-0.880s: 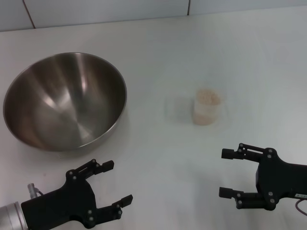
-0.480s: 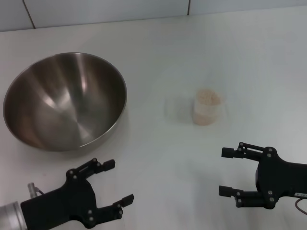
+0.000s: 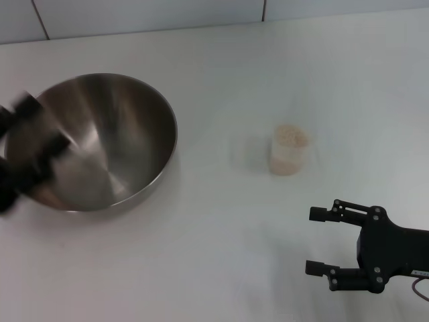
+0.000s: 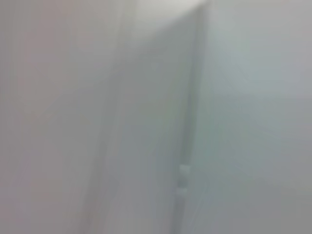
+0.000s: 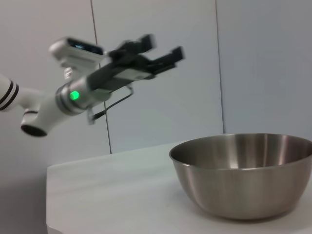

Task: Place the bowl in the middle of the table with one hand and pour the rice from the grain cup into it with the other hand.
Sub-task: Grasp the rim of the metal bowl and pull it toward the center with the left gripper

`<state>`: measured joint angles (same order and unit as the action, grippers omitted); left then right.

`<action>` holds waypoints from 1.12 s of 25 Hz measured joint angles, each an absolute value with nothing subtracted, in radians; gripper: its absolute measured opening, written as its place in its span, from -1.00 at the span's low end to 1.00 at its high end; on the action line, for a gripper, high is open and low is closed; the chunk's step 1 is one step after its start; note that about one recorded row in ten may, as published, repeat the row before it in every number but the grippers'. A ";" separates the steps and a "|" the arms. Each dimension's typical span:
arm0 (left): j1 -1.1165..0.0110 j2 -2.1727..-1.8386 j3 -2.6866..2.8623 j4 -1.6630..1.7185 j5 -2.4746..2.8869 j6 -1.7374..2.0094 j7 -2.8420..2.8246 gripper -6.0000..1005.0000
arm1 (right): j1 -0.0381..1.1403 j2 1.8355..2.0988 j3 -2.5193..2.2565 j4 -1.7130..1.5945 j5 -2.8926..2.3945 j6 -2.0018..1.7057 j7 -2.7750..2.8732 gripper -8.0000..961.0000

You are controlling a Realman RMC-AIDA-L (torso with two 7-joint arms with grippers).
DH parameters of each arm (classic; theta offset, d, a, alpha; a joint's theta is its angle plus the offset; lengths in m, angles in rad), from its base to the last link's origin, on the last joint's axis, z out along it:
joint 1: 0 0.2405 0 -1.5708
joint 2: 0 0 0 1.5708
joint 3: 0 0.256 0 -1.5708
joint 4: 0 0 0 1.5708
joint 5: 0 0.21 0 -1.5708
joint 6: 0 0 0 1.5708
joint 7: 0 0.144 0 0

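Observation:
The steel bowl [image 3: 117, 134] stands on the white table [image 3: 221, 228] at the left; it also shows in the right wrist view [image 5: 243, 175]. The clear grain cup [image 3: 289, 155], filled with rice [image 3: 291, 136], stands right of centre. My left gripper [image 3: 37, 127] is a motion blur over the bowl's left rim. In the right wrist view the left gripper [image 5: 158, 48] is raised high above the table, open and empty. My right gripper [image 3: 320, 240] is open and empty, near the front right, nearer to me than the cup. The left wrist view shows only a blurred grey surface.
A tiled wall [image 3: 147, 13] runs along the table's far edge. The table's left edge [image 5: 48, 195] shows in the right wrist view, left of the bowl.
My left gripper has swung fast from the front left of the table up and to the left, over the bowl's left rim. The right gripper, bowl and cup have not moved.

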<state>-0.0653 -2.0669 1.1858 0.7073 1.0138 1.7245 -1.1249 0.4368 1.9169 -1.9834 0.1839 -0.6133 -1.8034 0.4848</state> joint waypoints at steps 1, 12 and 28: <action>-0.046 -2.069 1.155 0.809 1.019 1.586 -1.246 0.70 | 0.438 1.917 -1.984 0.184 -0.613 -1.803 0.485 0.68; 0.019 -2.066 1.287 1.397 1.546 0.930 -1.912 0.70 | 0.437 1.917 -1.981 0.190 -0.613 -1.811 0.485 0.68; -0.161 -2.062 1.271 1.361 2.100 0.945 -2.288 0.69 | 0.438 1.914 -1.977 0.187 -0.613 -1.813 0.486 0.68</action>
<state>-0.1606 -2.0623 1.2708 1.3607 2.1000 0.9445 -2.2877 0.4382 1.9141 -1.9769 0.1867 -0.6135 -1.8128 0.4863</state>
